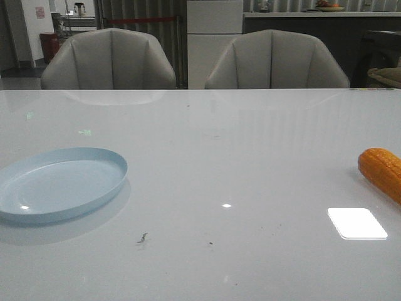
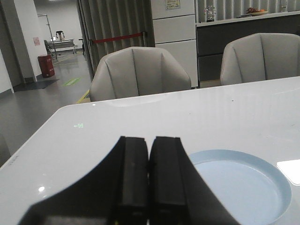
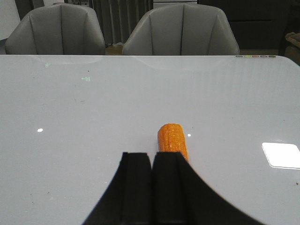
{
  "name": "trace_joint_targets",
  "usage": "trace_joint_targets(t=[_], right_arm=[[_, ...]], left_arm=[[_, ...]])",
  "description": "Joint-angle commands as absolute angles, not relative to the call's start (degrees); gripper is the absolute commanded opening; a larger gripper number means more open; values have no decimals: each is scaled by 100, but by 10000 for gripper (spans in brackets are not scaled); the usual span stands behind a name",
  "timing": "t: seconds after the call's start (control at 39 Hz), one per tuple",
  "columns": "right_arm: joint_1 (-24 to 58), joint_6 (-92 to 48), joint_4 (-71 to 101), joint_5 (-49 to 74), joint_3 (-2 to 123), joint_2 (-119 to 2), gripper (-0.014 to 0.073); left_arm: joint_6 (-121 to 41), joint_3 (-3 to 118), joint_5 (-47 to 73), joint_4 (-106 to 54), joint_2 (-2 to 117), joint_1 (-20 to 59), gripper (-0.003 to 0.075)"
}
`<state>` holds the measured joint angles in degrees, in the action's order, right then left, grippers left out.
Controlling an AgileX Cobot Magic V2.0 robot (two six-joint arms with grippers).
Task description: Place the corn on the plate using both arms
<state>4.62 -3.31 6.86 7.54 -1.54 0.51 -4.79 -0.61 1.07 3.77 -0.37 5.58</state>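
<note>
The orange corn (image 1: 382,172) lies on the white table at the far right, partly cut off by the frame edge. The pale blue plate (image 1: 59,183) sits at the left, empty. Neither gripper shows in the front view. In the left wrist view my left gripper (image 2: 150,145) is shut and empty, with the plate (image 2: 243,187) just beside and beyond it. In the right wrist view my right gripper (image 3: 152,160) is shut and empty, with the corn (image 3: 172,140) lying just beyond its fingertips, its near end hidden behind one finger.
Two grey chairs (image 1: 109,59) (image 1: 276,63) stand behind the table's far edge. A bright light reflection (image 1: 357,222) lies on the table near the corn. Small dark specks (image 1: 143,238) mark the table in front.
</note>
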Motion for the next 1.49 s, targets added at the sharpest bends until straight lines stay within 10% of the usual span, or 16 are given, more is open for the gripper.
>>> trace_joint_targets(t=[0.0,1.15,1.46], right_arm=[[451,-349,652,255,-33,197,67],[451,-282,702,-666,19,197,67],[456,-95,943,136,1750,-225,67]], left_arm=[[-462,-175,-430,351,-142,553,94],[-462,-3,-1333,351,-142,553,94],[-462,1386,-1172,364,282,553,94]])
